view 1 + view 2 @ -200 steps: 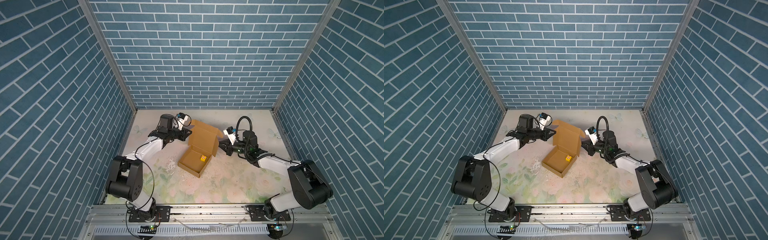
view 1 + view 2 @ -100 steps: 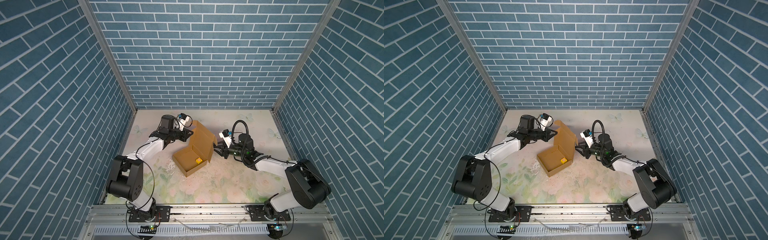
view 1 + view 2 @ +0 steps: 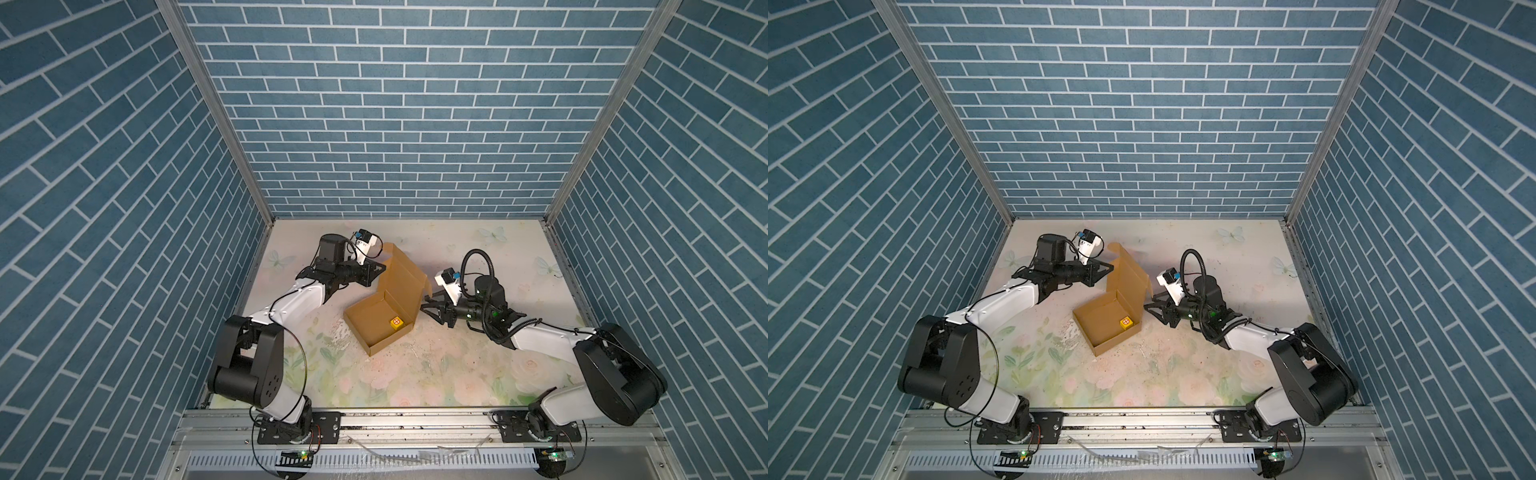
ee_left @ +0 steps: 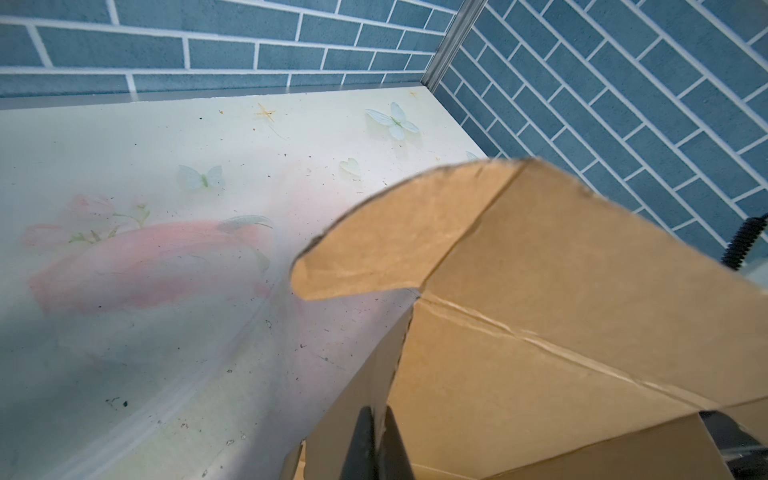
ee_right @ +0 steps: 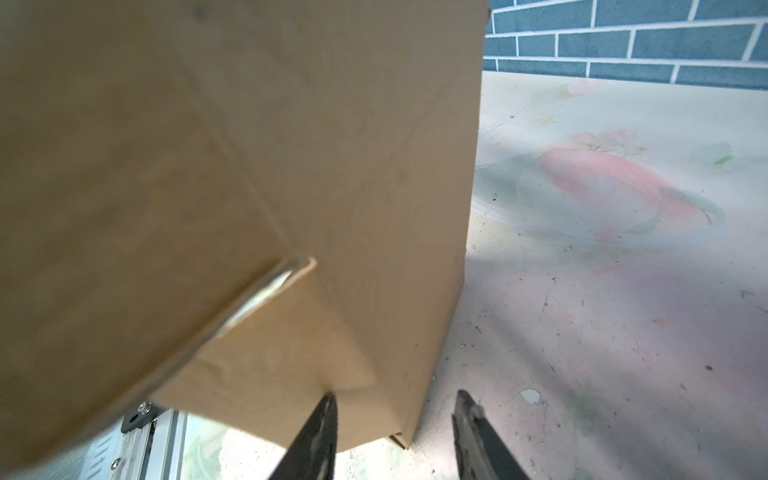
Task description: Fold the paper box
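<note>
The left gripper (image 3: pixel 379 268), clear table (image 3: pixel 282 249) behind it, is pinched closed on the lid edge of the paper box (image 3: pixel 376 320). The brown box sits mid-table, tray open, lid raised, a yellow cube (image 3: pixel 397 323) inside. The right gripper (image 3: pixel 427 305), jaws parted, holding nothing, stands just beside its right corner, bare table around.

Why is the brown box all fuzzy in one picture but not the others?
Right wrist view: the paper box sits very close to the camera, so it smears soft; left wrist view: its creases show clearly; both top views: small but crisp.
</note>
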